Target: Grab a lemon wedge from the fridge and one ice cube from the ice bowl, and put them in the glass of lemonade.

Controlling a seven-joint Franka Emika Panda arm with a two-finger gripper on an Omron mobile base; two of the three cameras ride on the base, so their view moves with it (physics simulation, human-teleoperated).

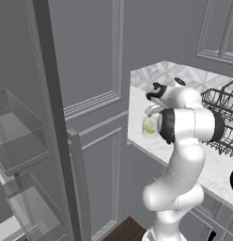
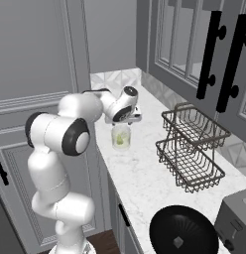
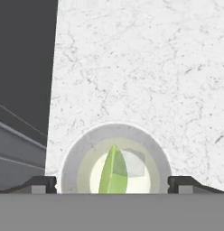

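Observation:
The glass of lemonade (image 3: 114,168) stands near the counter's left edge, also seen as a short clear tumbler (image 1: 150,127) (image 2: 121,137). A yellow-green lemon wedge (image 3: 111,173) lies inside it. My gripper (image 3: 113,184) (image 2: 127,118) (image 1: 153,109) hangs just above the rim, pointing down, open, with its fingertips (image 3: 41,184) spread wider than the glass and nothing held. The fridge (image 1: 29,141) stands open at the left, showing clear shelves and bins. The black round ice bowl (image 2: 183,232) sits at the counter's near end with a small grey cube in it.
A two-tier wire rack (image 2: 192,149) stands on the white marble counter (image 2: 145,183) right of the glass. A grey toaster (image 2: 235,222) sits beyond the bowl. Glass-front wall cabinets with black handles (image 2: 212,54) hang above. Grey panelled cabinets (image 1: 95,94) fill the wall left of the counter.

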